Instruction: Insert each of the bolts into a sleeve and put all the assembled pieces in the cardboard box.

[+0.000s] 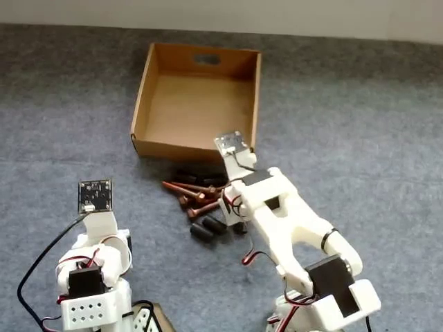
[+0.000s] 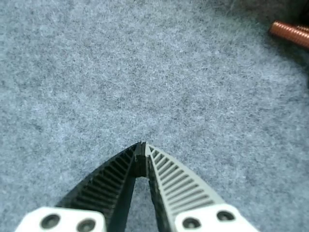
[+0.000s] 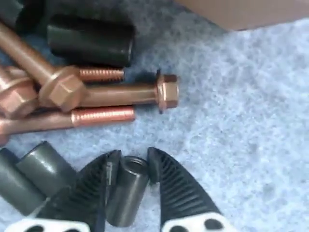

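Observation:
Several copper bolts [image 1: 190, 191] lie in a pile on the grey carpet just in front of the cardboard box [image 1: 142, 104], with dark sleeves [image 1: 206, 229] around them. In the right wrist view my right gripper [image 3: 134, 157] is shut on a dark sleeve [image 3: 128, 193], close beside the bolts [image 3: 120, 94]. More sleeves lie beyond the bolts [image 3: 91, 38] and next to the held one [image 3: 29, 174]. My left gripper [image 2: 141, 145] is shut with nothing in it, over bare carpet to the left of the pile. One bolt's threaded tip [image 2: 289, 33] shows at the edge of the left wrist view.
The box stands open-topped at the back with nothing inside. A corner of its wall [image 3: 241, 12] shows beyond the bolts. The left arm [image 1: 97, 263] sits at the front left, the right arm [image 1: 297, 228] at the front right.

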Available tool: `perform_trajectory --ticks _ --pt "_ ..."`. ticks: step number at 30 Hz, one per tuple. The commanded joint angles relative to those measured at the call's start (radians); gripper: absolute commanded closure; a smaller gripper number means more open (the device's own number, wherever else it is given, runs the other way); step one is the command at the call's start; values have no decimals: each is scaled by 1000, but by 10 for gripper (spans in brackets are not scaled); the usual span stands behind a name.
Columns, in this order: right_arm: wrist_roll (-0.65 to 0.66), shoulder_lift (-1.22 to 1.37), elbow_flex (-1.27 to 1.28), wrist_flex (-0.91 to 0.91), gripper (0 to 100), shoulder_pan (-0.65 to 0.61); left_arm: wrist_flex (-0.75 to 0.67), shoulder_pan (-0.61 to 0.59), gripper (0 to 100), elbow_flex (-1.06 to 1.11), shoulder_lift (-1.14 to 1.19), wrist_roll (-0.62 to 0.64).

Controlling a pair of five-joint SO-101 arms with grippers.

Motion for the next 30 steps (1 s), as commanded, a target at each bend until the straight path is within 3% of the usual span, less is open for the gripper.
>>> perform_trajectory --ticks 1,9,13,18,23,30 --pt "68 -87 4 22 992 18 5 -4 992 15 1 5" --pt "158 -401 229 15 992 124 5 -4 992 15 1 5" --pt "195 -421 280 15 979 125 5 -4 992 15 1 5" --pt "190 -409 291 18 852 122 5 -4 992 15 1 5" --pt "187 -447 317 27 896 125 5 -4 992 15 1 5" --pt "192 -621 458 39 861 124 5 -4 992 15 1 5"
